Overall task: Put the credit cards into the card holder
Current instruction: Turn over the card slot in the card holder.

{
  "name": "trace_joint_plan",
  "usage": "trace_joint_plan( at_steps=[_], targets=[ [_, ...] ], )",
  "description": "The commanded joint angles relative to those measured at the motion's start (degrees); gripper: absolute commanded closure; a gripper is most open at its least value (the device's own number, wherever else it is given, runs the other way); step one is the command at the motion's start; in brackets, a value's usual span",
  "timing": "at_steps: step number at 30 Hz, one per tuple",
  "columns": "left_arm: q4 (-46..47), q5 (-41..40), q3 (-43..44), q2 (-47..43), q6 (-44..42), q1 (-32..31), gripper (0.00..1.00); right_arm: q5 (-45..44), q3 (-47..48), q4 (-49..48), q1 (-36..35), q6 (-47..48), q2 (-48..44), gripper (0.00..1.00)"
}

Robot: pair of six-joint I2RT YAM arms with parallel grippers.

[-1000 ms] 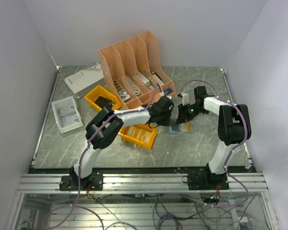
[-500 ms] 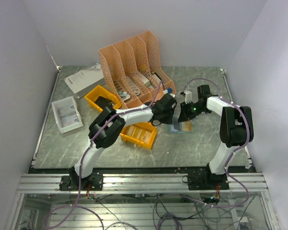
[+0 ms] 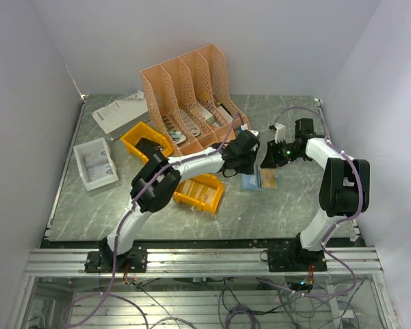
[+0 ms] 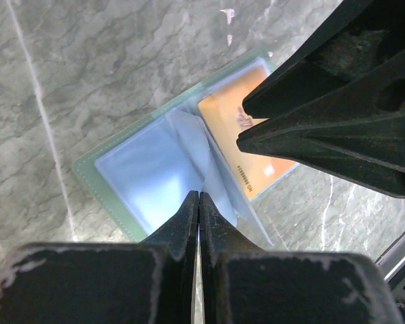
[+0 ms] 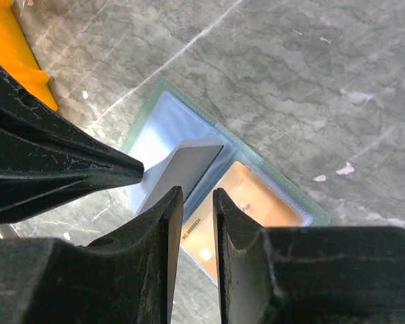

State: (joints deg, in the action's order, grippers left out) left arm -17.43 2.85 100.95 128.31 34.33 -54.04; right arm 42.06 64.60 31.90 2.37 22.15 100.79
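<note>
Right gripper (image 5: 197, 194) backed off, jaws slightly parted, empty | tan-brown credit card (image 4: 256, 145) pocketed in open grey-green, blue-lined card holder (image 4: 121, 182), table (image 3: 294, 205) centre-right: this card looks done | left gripper (image 4: 199, 199) closed, pinching holder's inner leaf

two arms stand on black bases bolted to the aluminium rail (image 3: 192, 262). the left arm (image 3: 192, 163) and right arm (image 3: 320, 146) have white link shells, bulky black joint housings and a thin lilac cable looping along each. farthest from the rail, a green light glows on the right arm. the left gripper (image 4: 200, 197) and right gripper (image 5: 197, 192) have matt black, scuffed wedge-shaped fingers
</note>
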Motion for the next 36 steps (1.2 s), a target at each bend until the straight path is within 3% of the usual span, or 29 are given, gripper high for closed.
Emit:
trace_joint_plan(
  at_steps=[1, 6, 12, 15, 21, 25, 29, 36],
  targets=[
    [-1.8, 1.3, 3.4, 2.3, -1.0, -0.9, 0.93, 2.3, 0.0, 1.5, 1.9, 1.4, -1.5, 0.75],
    [-2.9, 1.4, 5.3, 3.8, -1.1, -1.1, 0.93, 2.8, 0.2, 2.3, 2.3, 1.9, -0.9, 0.75],
    [-3.3, 1.6, 6.5, 4.6, -1.2, -1.2, 0.93, 9.5, 0.2, 4.2, 3.6, 4.3, -2.6, 0.73],
    [-3.4, 1.5, 6.6, 4.5, -1.2, -1.2, 0.93, 8.2, -0.5, 3.4, 3.5, 4.2, -3.8, 0.65],
    [-3.4, 1.2, 6.4, 4.3, -1.3, -1.1, 0.93, 3.8, -0.9, 3.0, 3.5, 4.5, -3.4, 0.64],
    [-3.4, 1.1, 6.0, 4.1, -1.3, -1.2, 0.93, -1.3, -0.8, 2.8, 3.6, 4.4, -2.2, 0.7],
    [-3.5, 0.4, 4.4, 2.2, -1.4, -1.1, 0.93, -1.3, -1.3, 2.9, 3.2, 5.1, -2.3, 0.88],
    [1.5, -4.9, -7.2, -10.2, -1.8, -1.1, 0.88, -0.8, -0.8, 3.1, -1.1, 3.4, 2.9, 0.94]
  ],
)
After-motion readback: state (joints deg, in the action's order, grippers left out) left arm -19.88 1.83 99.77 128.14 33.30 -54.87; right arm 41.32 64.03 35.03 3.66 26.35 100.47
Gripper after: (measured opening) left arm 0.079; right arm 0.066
